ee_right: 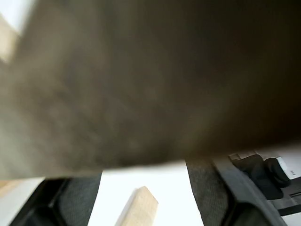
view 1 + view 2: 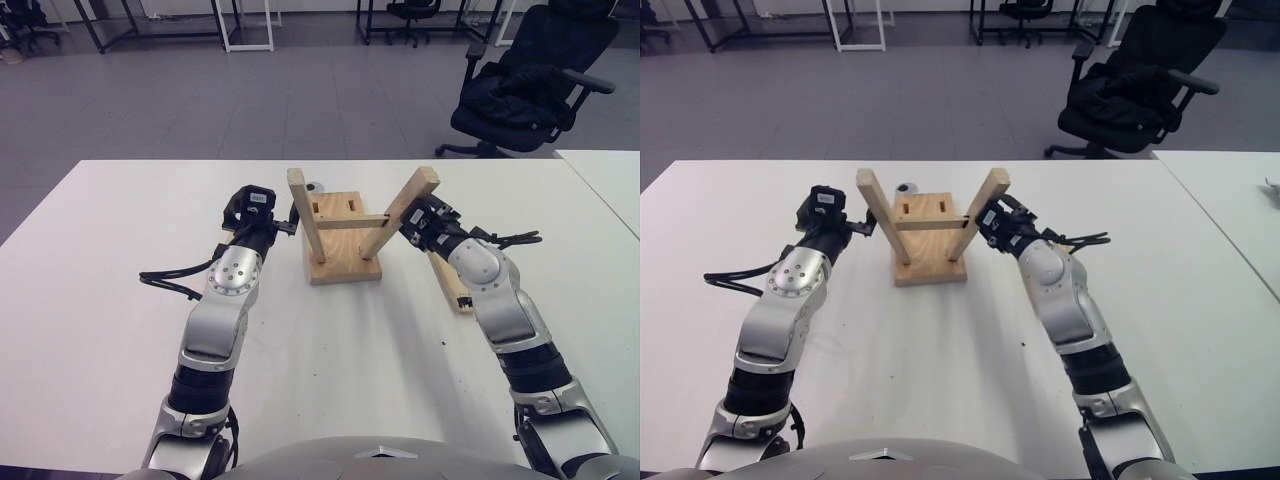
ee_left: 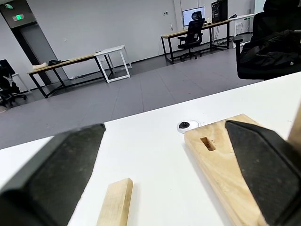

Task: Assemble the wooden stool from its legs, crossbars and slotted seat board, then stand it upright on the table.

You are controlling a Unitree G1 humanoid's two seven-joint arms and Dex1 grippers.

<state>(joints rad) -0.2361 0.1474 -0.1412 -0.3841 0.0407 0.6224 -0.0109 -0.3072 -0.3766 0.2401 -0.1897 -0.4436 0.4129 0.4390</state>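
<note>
Fingers [image 3: 263,165] of left gripper [image 3: 164,129] gape empty in its wrist view; right gripper [image 2: 410,216] fingers stand parted against a leg [image 2: 422,186].

Both arms stretch forward with elbows low, the forearms angling inward toward each other. The left gripper [image 2: 288,226] sits level, its fingers [image 3: 54,176] spread wide apart. The right gripper [image 2: 408,218] points inward and slightly down.
</note>
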